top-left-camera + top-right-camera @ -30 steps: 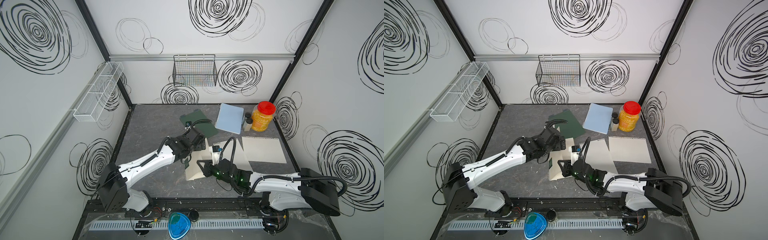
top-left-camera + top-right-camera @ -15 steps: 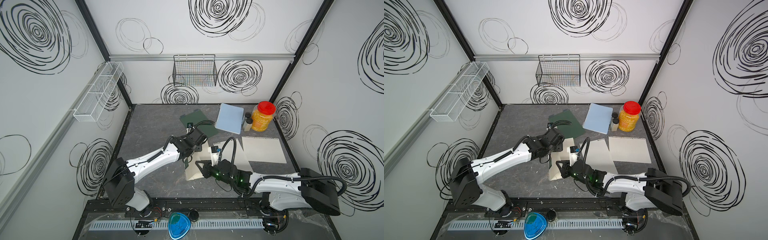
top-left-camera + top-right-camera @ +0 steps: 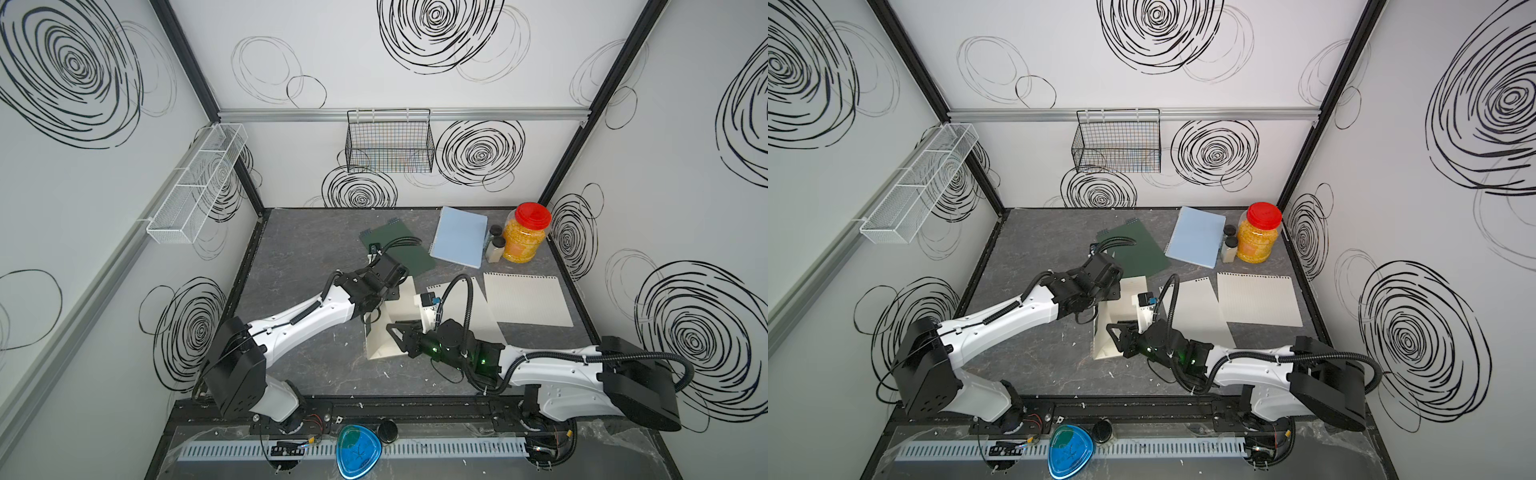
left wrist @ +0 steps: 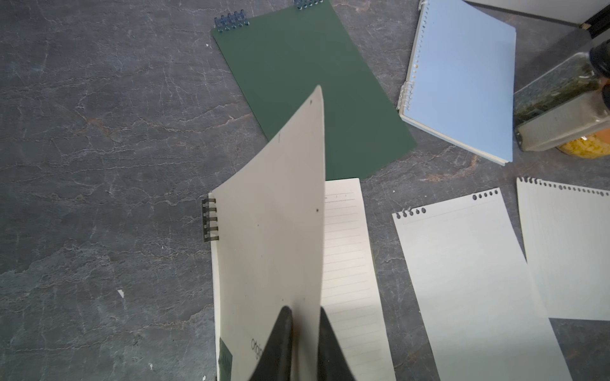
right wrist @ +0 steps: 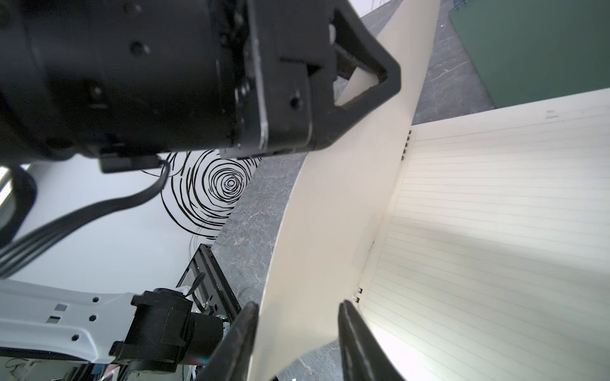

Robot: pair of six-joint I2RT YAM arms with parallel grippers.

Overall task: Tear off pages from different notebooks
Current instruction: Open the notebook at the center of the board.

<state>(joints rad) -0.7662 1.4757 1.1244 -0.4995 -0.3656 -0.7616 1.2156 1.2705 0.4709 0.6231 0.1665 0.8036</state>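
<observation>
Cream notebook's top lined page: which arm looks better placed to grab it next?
Probably the right arm: its jaws stand open beside the lined page, while the left arm has its jaws shut on the lifted cover.

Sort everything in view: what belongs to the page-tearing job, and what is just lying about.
Job: cream notebook, its cover pinched by the left gripper; dark green notebook; light blue notebook; two torn-off pages.
Lying about: red-lidded jar; two small bottles; wire basket; mesh shelf.

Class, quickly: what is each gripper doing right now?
Left gripper: closed on the cream notebook's raised cover.
Right gripper: open, jaws either side of that cover.
</observation>
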